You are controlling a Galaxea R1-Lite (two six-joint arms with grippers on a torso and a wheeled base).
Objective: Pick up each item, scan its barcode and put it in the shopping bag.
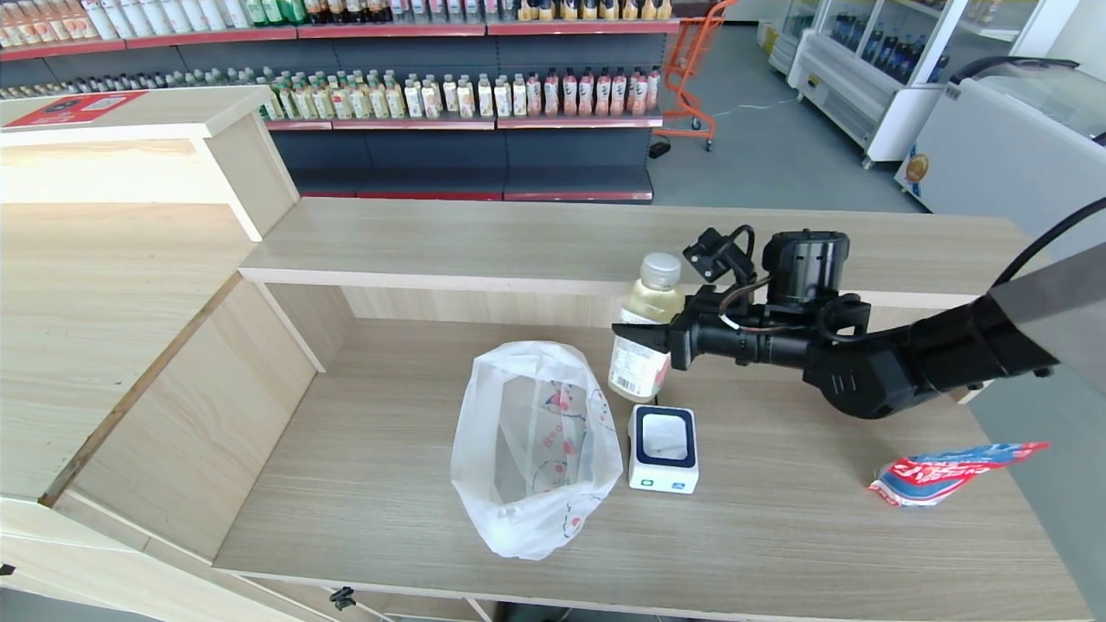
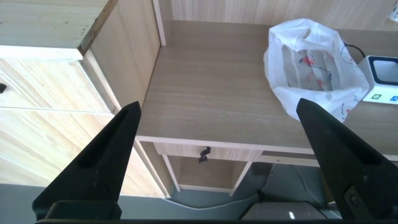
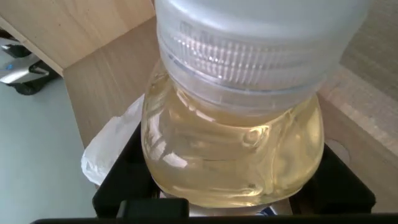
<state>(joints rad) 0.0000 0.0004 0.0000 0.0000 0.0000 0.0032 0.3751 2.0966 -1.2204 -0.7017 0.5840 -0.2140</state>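
A pale yellow drink bottle (image 1: 645, 333) with a grey cap hangs upright just above and behind the white barcode scanner (image 1: 663, 447), its label with a barcode facing forward. My right gripper (image 1: 644, 339) is shut on the bottle (image 3: 233, 143) around its middle. Left of the scanner stands the white plastic shopping bag (image 1: 531, 445), mouth open upward. The bag (image 2: 314, 59) and a corner of the scanner (image 2: 384, 76) also appear past my left gripper (image 2: 224, 155), which hangs open high near the counter's front edge, holding nothing.
A red, white and blue snack packet (image 1: 946, 472) lies at the counter's right edge. A raised wooden ledge (image 1: 605, 246) runs behind the work surface and a wooden side wall (image 1: 190, 415) closes the left. Bare counter lies in front of the scanner.
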